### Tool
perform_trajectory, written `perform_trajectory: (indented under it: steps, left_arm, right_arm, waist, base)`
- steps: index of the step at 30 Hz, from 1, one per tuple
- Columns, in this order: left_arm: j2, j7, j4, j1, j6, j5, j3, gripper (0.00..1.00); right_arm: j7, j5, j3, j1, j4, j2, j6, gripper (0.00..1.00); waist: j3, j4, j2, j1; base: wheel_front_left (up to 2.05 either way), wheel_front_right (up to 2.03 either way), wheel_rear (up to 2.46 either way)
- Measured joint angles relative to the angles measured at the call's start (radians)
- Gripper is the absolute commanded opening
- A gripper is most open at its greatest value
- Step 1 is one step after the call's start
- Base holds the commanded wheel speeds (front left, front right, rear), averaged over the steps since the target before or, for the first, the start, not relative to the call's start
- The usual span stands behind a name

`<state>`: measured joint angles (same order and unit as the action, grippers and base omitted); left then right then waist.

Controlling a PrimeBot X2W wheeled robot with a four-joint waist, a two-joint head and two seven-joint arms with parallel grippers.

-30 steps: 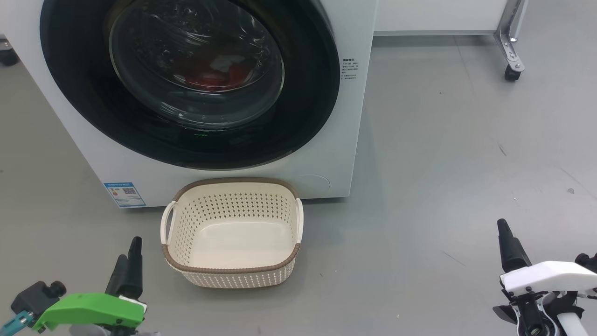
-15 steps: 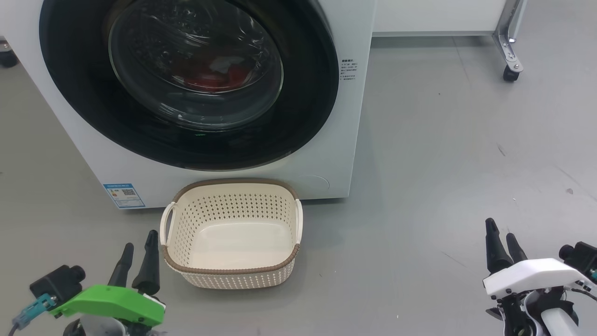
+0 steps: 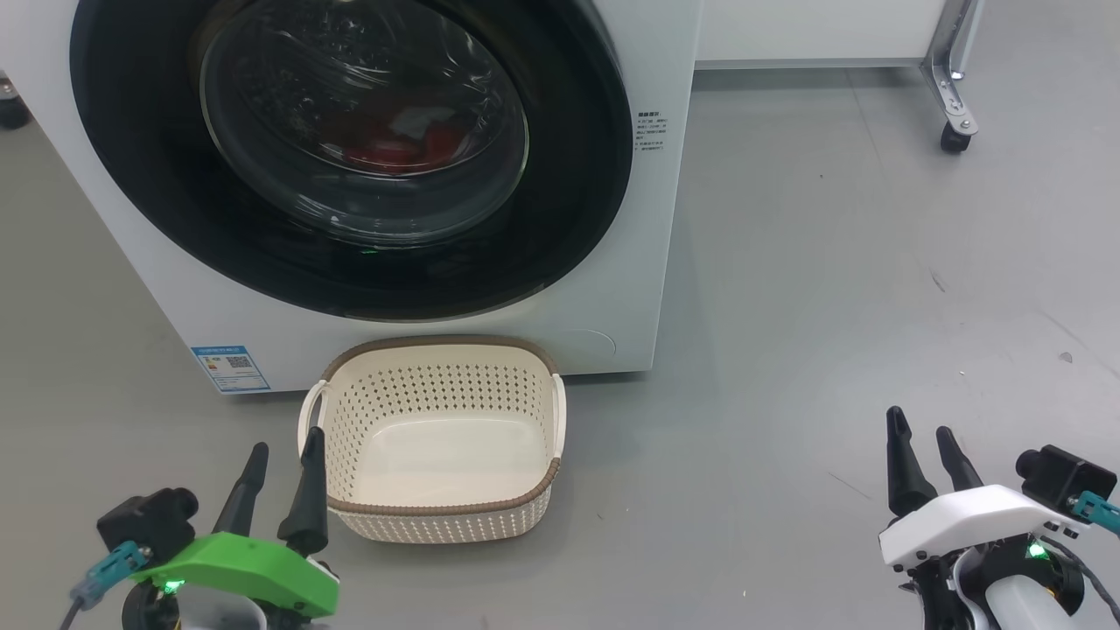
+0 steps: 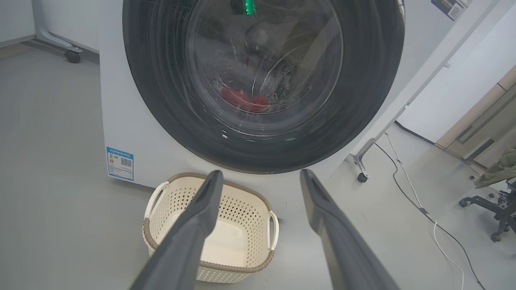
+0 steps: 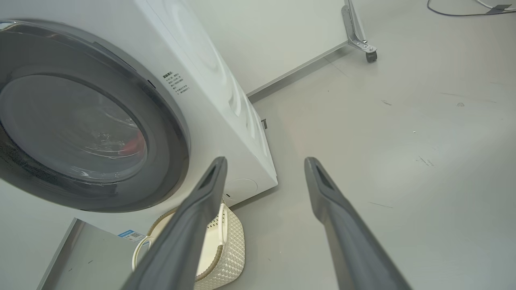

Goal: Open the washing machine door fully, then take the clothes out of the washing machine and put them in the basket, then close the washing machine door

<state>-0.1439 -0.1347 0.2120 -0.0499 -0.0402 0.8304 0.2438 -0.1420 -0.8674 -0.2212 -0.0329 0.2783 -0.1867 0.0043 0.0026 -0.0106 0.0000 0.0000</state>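
your left pincer (image 3: 284, 446): spread, empty. basket (image 3: 442, 510): just right of it, empty, likely parked below the door to catch clothes. door (image 3: 577, 175): ahead, shut, clothes (image 3: 394, 144) behind its glass. your right pincer (image 3: 919, 426): spread, empty, free for the door.

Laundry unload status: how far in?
Done: nothing yet. The washing machine door is shut, the clothes lie behind its glass, and the basket is empty. In hand: nothing; the left claw and right claw are open, clear of the door. Left: open door, move clothes, close door.
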Motion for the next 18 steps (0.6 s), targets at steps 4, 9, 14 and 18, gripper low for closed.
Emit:
perform_trajectory:
  steps: [4,9,14,18]
  left_arm:
    - [0.0,-0.009,-0.002,-0.001,0.002,-0.044,0.015,1.0]
    - [0.0,-0.022,-0.006,-0.001,0.01,-0.101,0.025,1.0]
    - [0.0,-0.035,-0.016,-0.002,0.017,-0.161,0.035,1.0]
    - [0.001,-0.044,-0.021,-0.003,0.023,-0.205,0.044,1.0]
  right_arm:
    - [-0.009,0.044,-0.014,0.0,-0.004,0.0,-0.007,1.0]
    - [-0.02,0.1,-0.026,-0.001,-0.011,0.0,-0.017,1.0]
    - [-0.031,0.157,-0.041,-0.001,-0.015,0.0,-0.026,1.0]
    - [-0.041,0.203,-0.05,-0.001,-0.02,0.001,-0.032,1.0]
  waist:
    - [0.0,-0.001,0.0,0.0]
    - [0.0,-0.001,0.0,0.0]
    - [-0.001,-0.001,0.0,0.0]
    - [-0.001,-0.001,0.0,0.0]
  base:
    - [0.0,0.0,0.0]
    - [0.0,0.0,0.0]
    - [0.0,0.0,0.0]
    - [0.0,0.0,0.0]
